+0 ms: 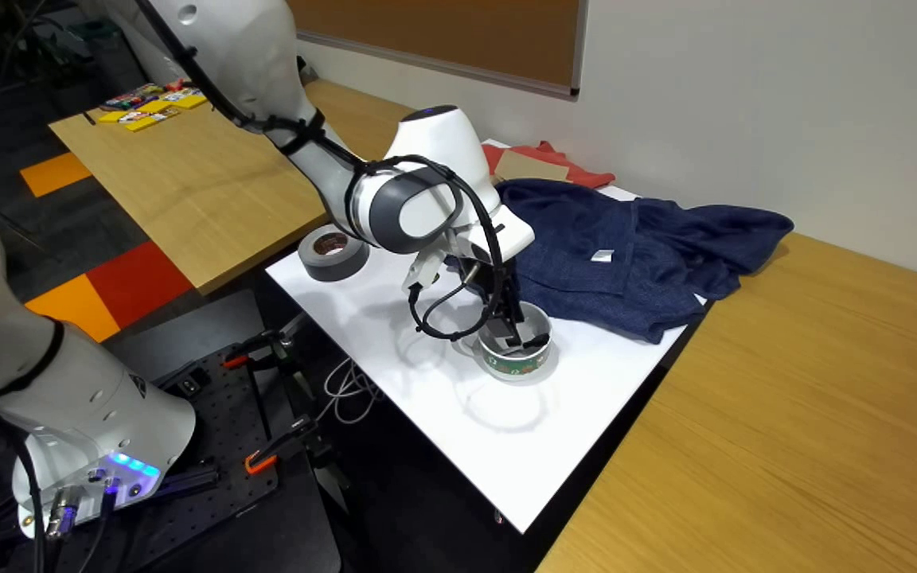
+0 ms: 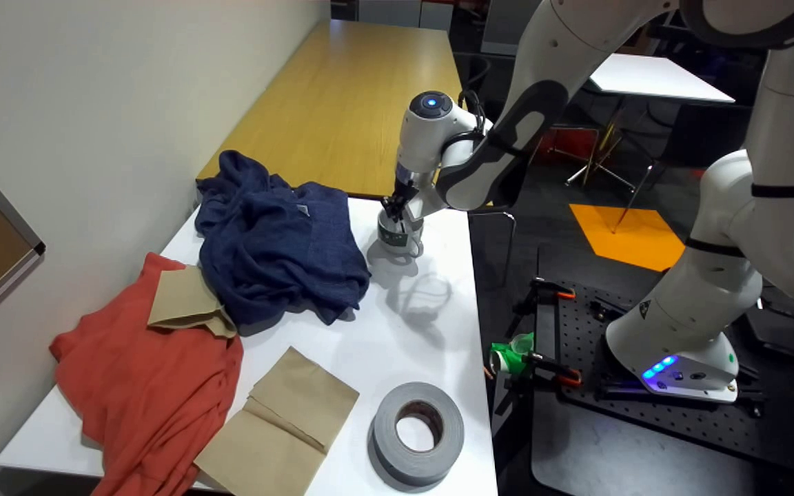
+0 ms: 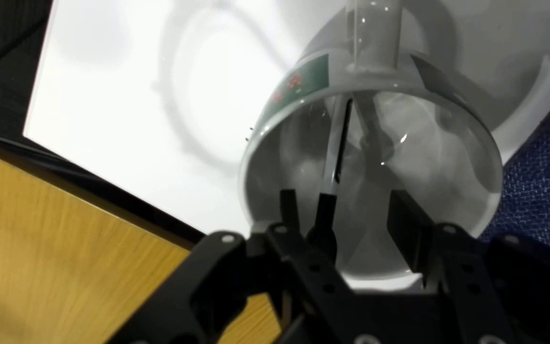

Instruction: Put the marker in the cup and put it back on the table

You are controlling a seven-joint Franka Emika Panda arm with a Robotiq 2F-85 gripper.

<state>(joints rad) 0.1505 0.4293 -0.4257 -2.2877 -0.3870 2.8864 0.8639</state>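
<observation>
In wrist view, the cup (image 3: 439, 143) has its handle (image 3: 375, 38) at 12 o'clock; the marker (image 3: 333, 174) is inside, from approx. 12 to 7, black end at 7. The gripper (image 3: 346, 210) has its fingers (image 3: 408, 224) spread on both sides of the marker, w/o gripping it. In an exterior view, the cup stands on the table (image 1: 562, 430), w/ the tape roll (image 1: 335, 267) at approx. 10 o'clock from it and the navy cloth (image 1: 618, 259) between 1 and 2. In an exterior view, the red cloth (image 2: 159, 379) lies at approx. 8 o'clock from the cup, a brown paper (image 2: 276, 434) at approx. 7.
</observation>
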